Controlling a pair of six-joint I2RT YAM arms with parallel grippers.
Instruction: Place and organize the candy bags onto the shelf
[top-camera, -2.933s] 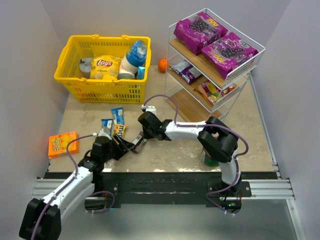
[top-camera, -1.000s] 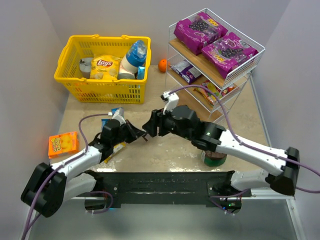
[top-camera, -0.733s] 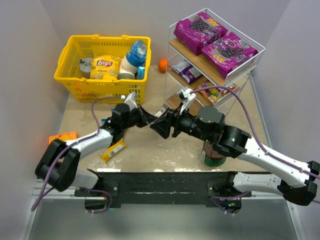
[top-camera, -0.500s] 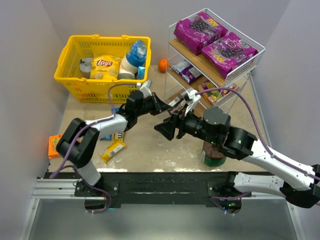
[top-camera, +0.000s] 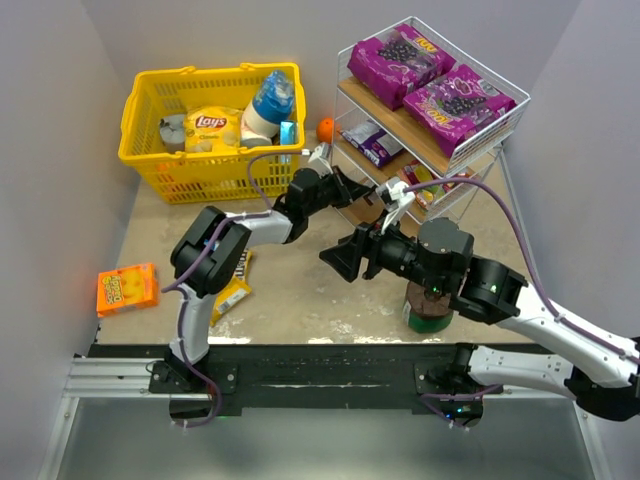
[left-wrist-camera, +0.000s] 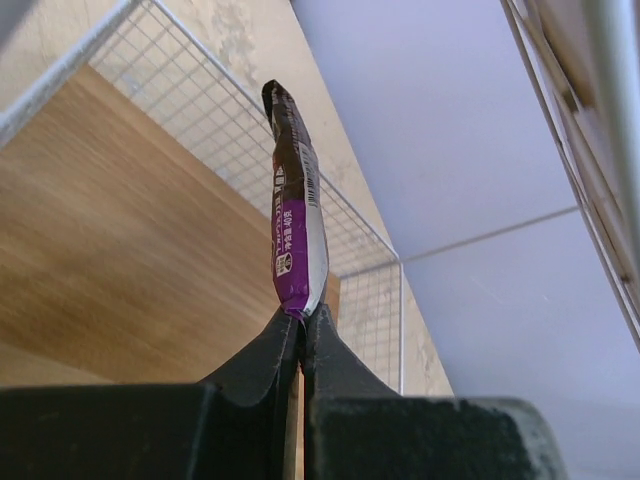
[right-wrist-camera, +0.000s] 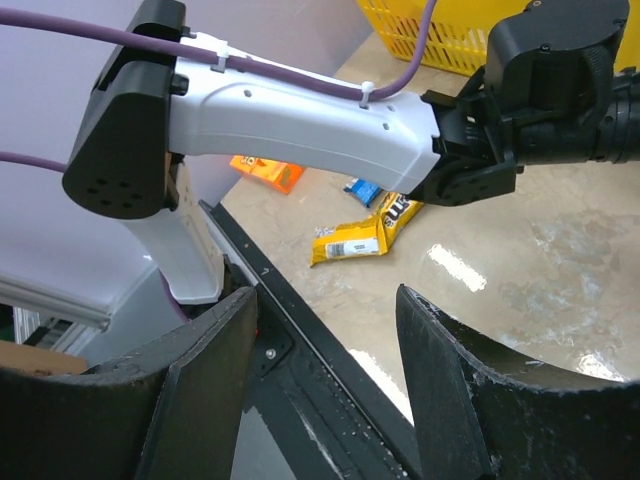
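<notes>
Purple bags (top-camera: 400, 55) already fill the top tier of the shelf (top-camera: 395, 118); smaller packets (top-camera: 372, 143) lie on the middle tier. We see the left gripper (left-wrist-camera: 302, 322) clamped on a brown-purple packet (left-wrist-camera: 295, 215) at the bottom tier, the right gripper (right-wrist-camera: 325, 305) spread and empty. Yellow packets (top-camera: 232, 297) remain on the table (top-camera: 300, 300). Half a second ago the left gripper was short of the shelf.

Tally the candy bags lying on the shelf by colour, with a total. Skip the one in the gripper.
Large purple bags: 2
Small purple-and-white bag: 1
Red bag: 1
Total on the shelf: 4
</notes>
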